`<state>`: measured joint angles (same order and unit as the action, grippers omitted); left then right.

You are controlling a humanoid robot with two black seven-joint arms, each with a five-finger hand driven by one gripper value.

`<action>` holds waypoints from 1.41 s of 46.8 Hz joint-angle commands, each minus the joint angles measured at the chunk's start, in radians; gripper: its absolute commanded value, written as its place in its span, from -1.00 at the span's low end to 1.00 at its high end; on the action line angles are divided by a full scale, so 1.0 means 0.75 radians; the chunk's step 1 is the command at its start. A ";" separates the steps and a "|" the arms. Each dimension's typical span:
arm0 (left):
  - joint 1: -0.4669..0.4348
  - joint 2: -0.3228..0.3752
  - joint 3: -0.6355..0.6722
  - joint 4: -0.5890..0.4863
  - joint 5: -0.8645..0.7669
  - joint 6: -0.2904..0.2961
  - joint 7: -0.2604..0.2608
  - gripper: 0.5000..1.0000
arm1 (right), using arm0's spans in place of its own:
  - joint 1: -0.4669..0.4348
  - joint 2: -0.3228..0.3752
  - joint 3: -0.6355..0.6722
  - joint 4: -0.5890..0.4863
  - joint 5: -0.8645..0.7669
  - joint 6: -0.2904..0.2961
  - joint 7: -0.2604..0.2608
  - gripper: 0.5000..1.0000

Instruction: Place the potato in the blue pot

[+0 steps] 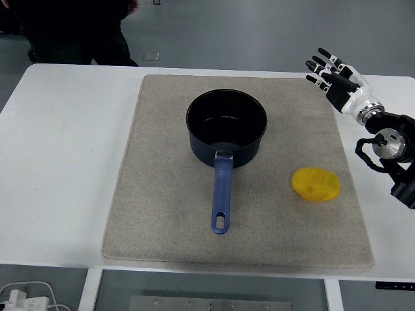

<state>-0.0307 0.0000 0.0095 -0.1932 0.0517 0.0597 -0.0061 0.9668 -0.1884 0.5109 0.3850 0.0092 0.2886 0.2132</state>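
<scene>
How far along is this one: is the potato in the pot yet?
Nothing is done yet. The potato lies on the mat, right of the pot, which holds nothing. The right hand is open over the mat's far right corner, holding nothing and well clear of the potato. The whole job is left: reach, grasp, carry, release in the pot.

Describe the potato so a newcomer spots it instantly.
On the white table lies a grey mat with a blue pot at its middle. The potato sits right of the pot's handle, near the mat's right edge: the only yellow thing, oval, lying alone.
</scene>
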 commanded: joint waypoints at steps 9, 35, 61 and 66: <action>0.000 0.000 0.002 0.000 0.001 0.000 0.000 0.99 | -0.007 -0.009 -0.008 0.000 -0.004 0.030 0.000 0.71; 0.000 0.000 0.002 0.000 0.001 0.000 0.000 0.99 | -0.050 -0.278 -0.018 0.108 -0.022 0.317 0.000 0.71; -0.002 0.000 0.004 0.000 0.003 0.000 0.000 0.99 | -0.223 -0.702 -0.014 0.491 -0.184 0.430 0.016 0.71; -0.002 0.000 0.002 0.000 0.005 -0.002 0.000 0.99 | -0.283 -0.745 -0.012 0.570 -0.213 0.430 0.043 0.71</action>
<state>-0.0319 0.0000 0.0122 -0.1933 0.0537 0.0597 -0.0061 0.7792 -0.7284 0.5003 0.7753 -0.1425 0.6111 0.2353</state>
